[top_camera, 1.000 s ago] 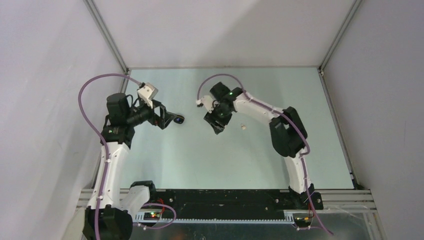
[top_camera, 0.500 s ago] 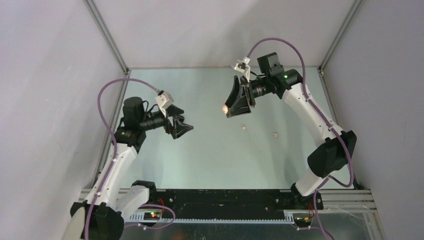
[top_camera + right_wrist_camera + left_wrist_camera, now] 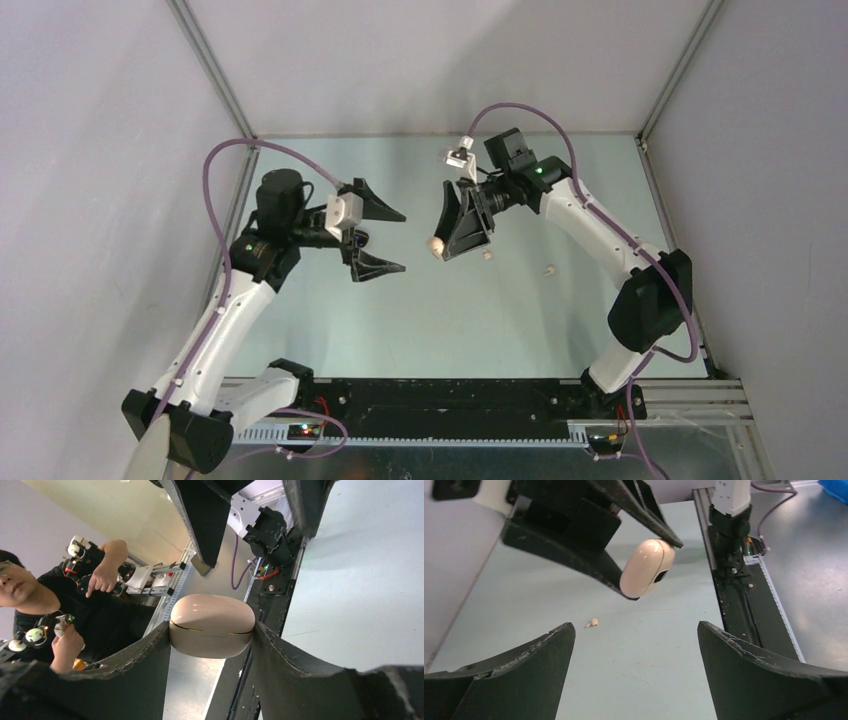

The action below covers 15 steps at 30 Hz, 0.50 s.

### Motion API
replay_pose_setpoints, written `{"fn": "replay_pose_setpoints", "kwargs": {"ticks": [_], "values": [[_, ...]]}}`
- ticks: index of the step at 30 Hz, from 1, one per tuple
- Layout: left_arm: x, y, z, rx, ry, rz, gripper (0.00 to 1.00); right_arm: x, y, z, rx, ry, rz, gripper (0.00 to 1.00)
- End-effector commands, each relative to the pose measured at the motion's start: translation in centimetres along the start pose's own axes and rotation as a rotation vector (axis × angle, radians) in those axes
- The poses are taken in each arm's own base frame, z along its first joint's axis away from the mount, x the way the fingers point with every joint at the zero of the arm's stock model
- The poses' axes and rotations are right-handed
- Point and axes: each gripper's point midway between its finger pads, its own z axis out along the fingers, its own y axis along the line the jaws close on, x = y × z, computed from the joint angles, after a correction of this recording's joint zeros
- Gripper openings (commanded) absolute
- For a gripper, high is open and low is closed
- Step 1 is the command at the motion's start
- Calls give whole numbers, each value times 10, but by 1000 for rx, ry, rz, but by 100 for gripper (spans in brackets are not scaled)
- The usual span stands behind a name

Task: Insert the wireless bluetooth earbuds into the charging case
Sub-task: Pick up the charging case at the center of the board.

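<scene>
Fingers [image 3: 135, 675] of the right gripper [image 3: 445, 240] are closed partway on the charging case [image 3: 212, 625]. Its lid is shut, and it is clamped by its two ends between the pads and held up off the table [image 3: 400, 330]. Facing it, and apart from it, the left gripper [image 3: 635, 630] is spread fully wide with nothing held. On the table just beside the raised case, a first off-white earbud [image 3: 487, 254] is seen. A second off-white earbud [image 3: 549, 269] lies farther right.
</scene>
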Motion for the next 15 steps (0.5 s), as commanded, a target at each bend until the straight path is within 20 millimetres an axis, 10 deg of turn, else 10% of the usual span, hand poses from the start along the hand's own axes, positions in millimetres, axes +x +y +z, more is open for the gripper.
{"fn": "replay_pose_setpoints", "kwargs": {"ticks": [1,15], "values": [[1,-20,8,104,-5,52,99,-2,28,8,-203,-13,14,51],[16,-48,23,223,2,17,96,12,26,38,-284,66,69,51]]}}
